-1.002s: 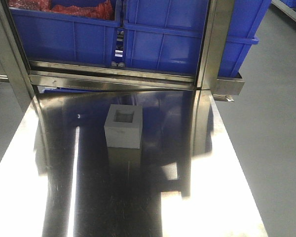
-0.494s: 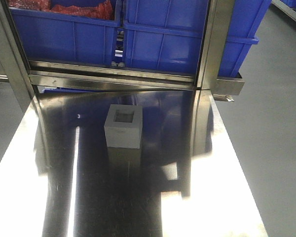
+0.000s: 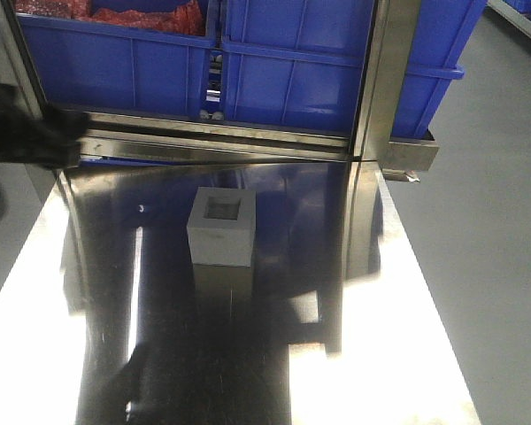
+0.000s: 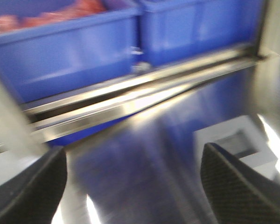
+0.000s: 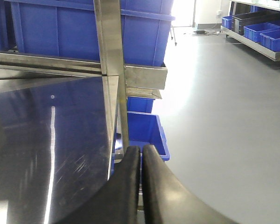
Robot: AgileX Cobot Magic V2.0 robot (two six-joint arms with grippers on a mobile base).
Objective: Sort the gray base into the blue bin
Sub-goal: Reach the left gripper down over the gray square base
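The gray base (image 3: 221,227), a small block with a square recess on top, stands mid-table on the steel table (image 3: 354,354). It also shows blurred in the left wrist view (image 4: 235,140). Two deep blue bins stand on the rack behind it, the left blue bin (image 3: 115,66) holding red items and the right blue bin (image 3: 292,75) with its inside hidden. My left gripper (image 3: 66,142) is a dark blur at the table's far left; in its wrist view the left gripper (image 4: 133,154) is open and empty, left of the base. My right gripper (image 5: 140,151) is shut and empty beyond the table's right edge.
A steel rack rail (image 3: 203,142) and an upright post (image 3: 380,80) stand between table and bins. A third blue bin (image 3: 438,71) sits right of the post. A smaller blue tub (image 5: 142,128) rests low beside the table over the grey floor (image 5: 224,116).
My left arm has come into the front view from the left, blurred by motion. The gray base has not moved.
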